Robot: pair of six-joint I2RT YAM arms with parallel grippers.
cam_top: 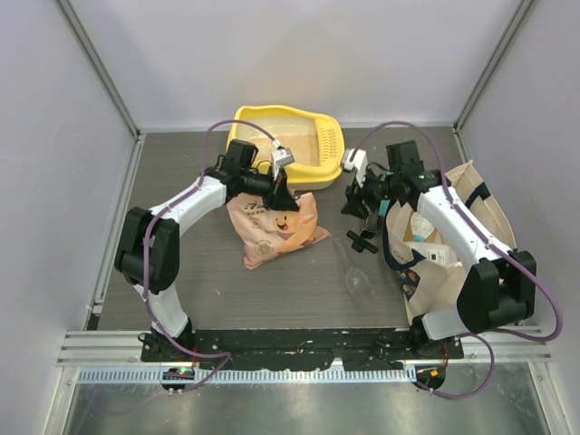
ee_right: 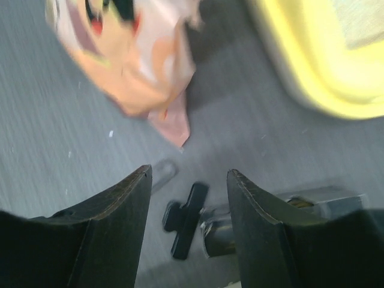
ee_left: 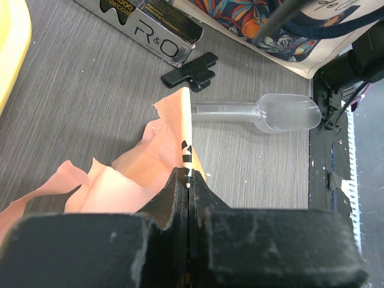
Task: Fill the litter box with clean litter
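Observation:
The yellow litter box (cam_top: 272, 122) stands at the back middle of the table; its edge shows in the left wrist view (ee_left: 12, 48) and, blurred, in the right wrist view (ee_right: 324, 60). The peach-orange litter bag (cam_top: 272, 231) lies just in front of it. My left gripper (cam_top: 282, 194) is shut on the bag's top edge (ee_left: 183, 132), its fingertips (ee_left: 174, 186) pressed together on the plastic. My right gripper (cam_top: 359, 205) is open and empty, to the right of the bag (ee_right: 132, 54), above a black clip (ee_right: 185, 219). The litter granules lie in the yellow box.
A black clip (cam_top: 362, 241) and a clear plastic scoop (cam_top: 356, 277) lie between the bag and the cream canvas tote (cam_top: 471, 195) at the right. A grey "R&O" box (ee_left: 150, 24) lies by the tote's mouth (ee_left: 282, 30). The scoop (ee_left: 282, 112) sits near the table's front edge.

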